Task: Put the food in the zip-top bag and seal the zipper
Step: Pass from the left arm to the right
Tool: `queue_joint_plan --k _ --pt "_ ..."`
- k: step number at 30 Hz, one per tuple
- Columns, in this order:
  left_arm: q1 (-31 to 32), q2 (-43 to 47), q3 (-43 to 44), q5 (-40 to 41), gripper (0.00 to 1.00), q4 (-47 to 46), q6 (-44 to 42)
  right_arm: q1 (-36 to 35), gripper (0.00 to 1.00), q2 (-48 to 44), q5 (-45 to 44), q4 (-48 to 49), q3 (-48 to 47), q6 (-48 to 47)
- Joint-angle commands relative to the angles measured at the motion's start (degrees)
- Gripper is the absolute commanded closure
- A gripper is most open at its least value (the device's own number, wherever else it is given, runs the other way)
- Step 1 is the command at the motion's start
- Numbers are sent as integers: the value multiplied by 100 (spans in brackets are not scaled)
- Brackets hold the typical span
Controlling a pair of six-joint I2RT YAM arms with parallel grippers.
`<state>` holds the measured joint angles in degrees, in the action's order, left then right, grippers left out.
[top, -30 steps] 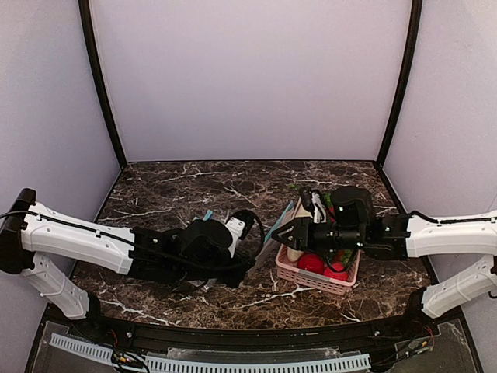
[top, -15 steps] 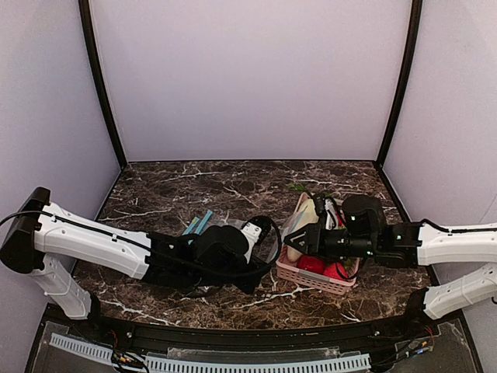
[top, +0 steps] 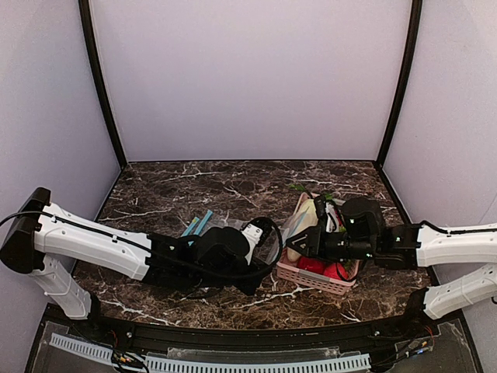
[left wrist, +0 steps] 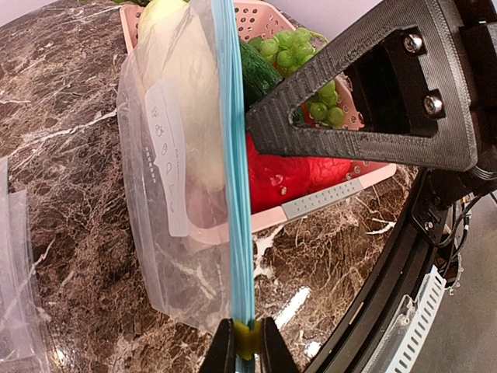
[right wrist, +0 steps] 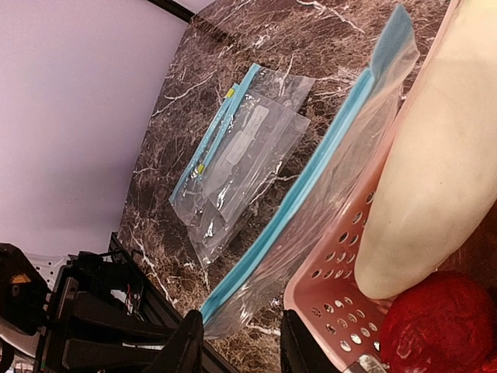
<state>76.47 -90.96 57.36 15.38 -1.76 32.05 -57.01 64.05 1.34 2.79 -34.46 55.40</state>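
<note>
My left gripper [left wrist: 247, 347] is shut on the near end of the light blue zipper [left wrist: 234, 163] of a clear zip-top bag [left wrist: 167, 225]. It holds the bag on edge against the left side of the pink basket [left wrist: 377, 174]. In the top view the left gripper [top: 262, 253] and bag [top: 273, 235] sit just left of the basket [top: 314, 280]. My right gripper [right wrist: 241, 343] is open beside the bag's [right wrist: 342, 194] zipper. Two red fruits [top: 311, 264] and a dark green cucumber [left wrist: 259, 71] lie in the basket.
The basket also holds a long white radish [right wrist: 439, 163] and green grapes [left wrist: 309, 54]. Spare clear bags [right wrist: 233, 148] lie flat on the marble table to the left [top: 194, 226]. The table's black front edge [left wrist: 404, 264] runs close by.
My left arm carried the bag rightward to the basket's side. My right gripper drew back slightly right and lowered beside the bag's zipper.
</note>
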Motion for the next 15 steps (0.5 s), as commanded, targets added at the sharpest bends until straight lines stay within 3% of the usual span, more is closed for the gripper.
queue_joint_plan --k 1,15 --pt "59 -35 157 -50 99 -66 36 -44 67 20 -117 31 42 67" --pt "78 -67 169 -82 99 -79 29 -42 68 22 -117 175 60 131"
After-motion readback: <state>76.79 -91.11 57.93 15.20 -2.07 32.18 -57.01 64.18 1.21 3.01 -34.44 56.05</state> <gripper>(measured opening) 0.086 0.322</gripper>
